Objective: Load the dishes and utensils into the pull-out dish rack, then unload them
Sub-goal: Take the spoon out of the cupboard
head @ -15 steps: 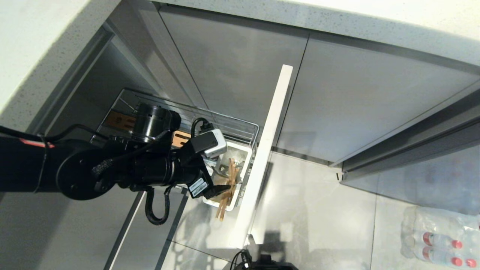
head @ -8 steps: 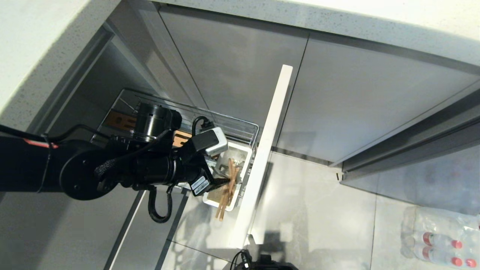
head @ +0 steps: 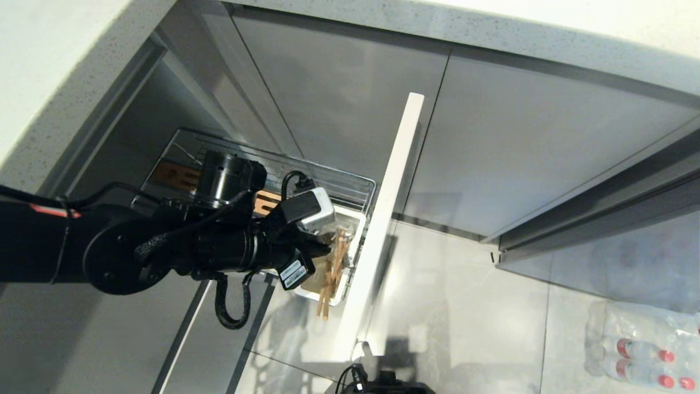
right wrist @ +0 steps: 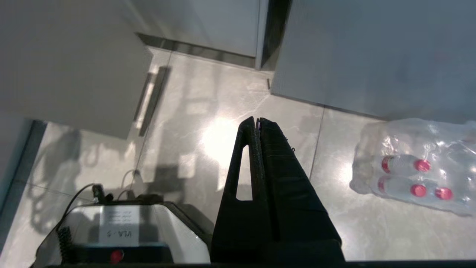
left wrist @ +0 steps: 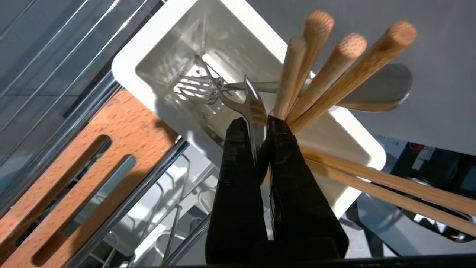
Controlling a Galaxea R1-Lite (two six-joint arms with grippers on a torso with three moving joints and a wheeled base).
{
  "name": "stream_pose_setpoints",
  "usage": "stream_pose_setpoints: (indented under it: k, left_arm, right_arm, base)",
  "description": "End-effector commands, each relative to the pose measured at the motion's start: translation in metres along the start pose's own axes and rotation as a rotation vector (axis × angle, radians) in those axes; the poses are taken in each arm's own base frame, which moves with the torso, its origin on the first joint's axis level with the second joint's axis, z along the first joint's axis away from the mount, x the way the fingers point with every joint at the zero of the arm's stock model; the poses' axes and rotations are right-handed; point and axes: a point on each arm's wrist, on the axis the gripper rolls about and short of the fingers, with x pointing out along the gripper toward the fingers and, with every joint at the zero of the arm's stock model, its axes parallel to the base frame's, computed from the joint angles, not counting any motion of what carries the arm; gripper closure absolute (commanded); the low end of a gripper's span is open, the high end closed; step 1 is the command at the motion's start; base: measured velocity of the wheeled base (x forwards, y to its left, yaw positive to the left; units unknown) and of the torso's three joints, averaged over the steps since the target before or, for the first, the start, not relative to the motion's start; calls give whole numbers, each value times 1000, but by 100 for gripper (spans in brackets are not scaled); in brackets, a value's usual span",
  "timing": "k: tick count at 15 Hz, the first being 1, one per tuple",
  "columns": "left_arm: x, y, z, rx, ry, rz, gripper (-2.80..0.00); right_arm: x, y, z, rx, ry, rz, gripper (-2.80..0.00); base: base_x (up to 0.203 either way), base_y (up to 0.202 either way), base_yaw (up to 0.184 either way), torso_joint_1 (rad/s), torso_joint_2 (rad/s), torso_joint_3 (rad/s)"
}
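Grey kitchen floor below pull-out dish rack [head: 350, 191]. Left claw [left wrist: 256, 128] clamped on spoon handle [left wrist: 254, 108]; chopsticks [left wrist: 323, 78] fanning toward 2 o'clock from white utensil cup [left wrist: 148, 52].

**Pull-out rack and its load**

The chrome wire pull-out dish rack [head: 350, 189] is seen drawn out. At its front corner a white utensil cup [left wrist: 148, 56] is seated, chopsticks [left wrist: 331, 74] and a spoon [left wrist: 379, 87] inside. A slotted wooden strip [left wrist: 122, 126] is laid alongside; apparently a white pronged tray [left wrist: 156, 219] beneath.
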Motion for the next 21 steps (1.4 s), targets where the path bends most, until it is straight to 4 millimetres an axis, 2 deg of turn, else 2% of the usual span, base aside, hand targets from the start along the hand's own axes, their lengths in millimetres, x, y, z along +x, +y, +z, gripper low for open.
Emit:
stream_pose_setpoints:
  k: [1, 5, 10, 16, 21]
  left_arm:
    - [-1, 1, 1, 5, -4, 8, 0]
    - [-3, 2, 2, -7, -11, 14, 0]
    - [-22, 13, 19, -25, -69, 76, 0]
    - [-39, 23, 59, -272, -199, 130, 0]
    - [-40, 27, 68, -351, -219, 162, 0]
  right_arm:
    - [0, 0, 0, 0, 0, -2, 0]
    - [0, 0, 0, 0, -1, -1, 0]
    - [0, 0, 0, 0, -1, -1, 0]
    - [0, 0, 0, 0, -1, -2, 0]
    - [0, 0, 0, 0, -1, -2, 0]
  base:
    - [0, 0, 0, 0, 0, 0]
    - [0, 0, 0, 0, 0, 0]
    - [0, 0, 0, 0, 0, 0]
    - [0, 0, 0, 0, 0, 0]
    - [0, 0, 0, 0, 0, 0]
